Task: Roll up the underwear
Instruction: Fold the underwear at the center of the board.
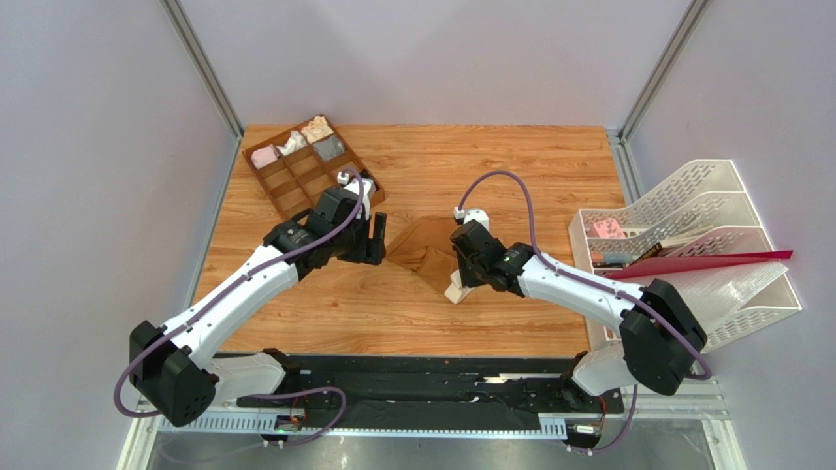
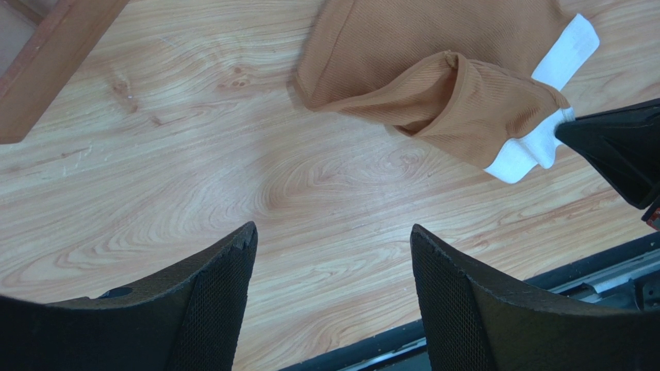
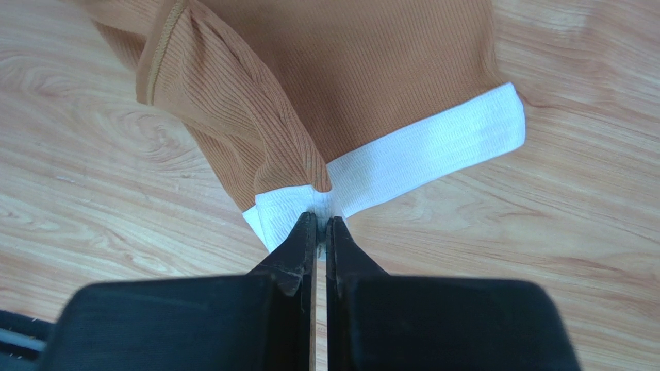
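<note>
The underwear (image 1: pixel 422 253) is brown ribbed fabric with a cream-white band, lying mid-table, partly folded over itself. It also shows in the left wrist view (image 2: pixel 434 85) and the right wrist view (image 3: pixel 325 85). My right gripper (image 3: pixel 321 220) is shut on the white band (image 3: pixel 434 151) at the fold, at the garment's near right edge (image 1: pixel 459 284). My left gripper (image 2: pixel 333 239) is open and empty over bare wood, just left of the underwear (image 1: pixel 371 240), not touching it.
A brown wooden divider tray (image 1: pixel 294 181) with small pink, white and grey fabric bundles stands at the back left, close behind my left gripper. A white plastic file rack (image 1: pixel 687 235) with a red folder stands at the right edge.
</note>
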Robot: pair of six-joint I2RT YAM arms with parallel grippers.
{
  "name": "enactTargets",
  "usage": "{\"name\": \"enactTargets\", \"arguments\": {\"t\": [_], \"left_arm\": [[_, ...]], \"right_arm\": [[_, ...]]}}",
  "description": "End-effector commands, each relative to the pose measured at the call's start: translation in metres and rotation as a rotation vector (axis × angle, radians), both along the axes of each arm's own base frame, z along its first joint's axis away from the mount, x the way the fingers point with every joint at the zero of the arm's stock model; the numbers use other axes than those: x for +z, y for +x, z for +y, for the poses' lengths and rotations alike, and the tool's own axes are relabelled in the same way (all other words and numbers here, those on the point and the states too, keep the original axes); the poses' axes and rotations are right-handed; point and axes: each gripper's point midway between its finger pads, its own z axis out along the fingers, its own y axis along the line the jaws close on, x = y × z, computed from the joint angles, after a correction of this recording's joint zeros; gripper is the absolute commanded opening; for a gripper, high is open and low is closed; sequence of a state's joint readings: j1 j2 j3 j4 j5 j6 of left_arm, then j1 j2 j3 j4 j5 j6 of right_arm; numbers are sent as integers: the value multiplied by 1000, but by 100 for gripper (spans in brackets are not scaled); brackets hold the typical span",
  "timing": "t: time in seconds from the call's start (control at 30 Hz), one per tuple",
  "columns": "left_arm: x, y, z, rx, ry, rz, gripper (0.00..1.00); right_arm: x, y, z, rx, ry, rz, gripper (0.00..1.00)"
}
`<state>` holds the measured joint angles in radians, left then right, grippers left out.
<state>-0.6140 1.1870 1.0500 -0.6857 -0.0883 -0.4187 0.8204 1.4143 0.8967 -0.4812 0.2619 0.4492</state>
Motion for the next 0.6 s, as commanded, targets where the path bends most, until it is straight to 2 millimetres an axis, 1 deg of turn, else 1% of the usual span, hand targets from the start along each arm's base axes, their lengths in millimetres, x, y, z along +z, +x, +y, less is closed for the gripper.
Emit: {"name": "enactTargets", "arguments": {"t": [0.0, 0.33, 0.57], "left_arm": [[8, 9, -14, -8, -43, -30, 77], [-9, 14, -21, -22, -34, -5, 77], [-24, 25, -33, -43, -29, 11, 78]], "right_arm": [[-5, 8, -18, -43, -62, 1, 0], [-25, 31, -47, -163, -123, 32, 0], [-33, 39, -48, -165, -155, 40, 0]]}}
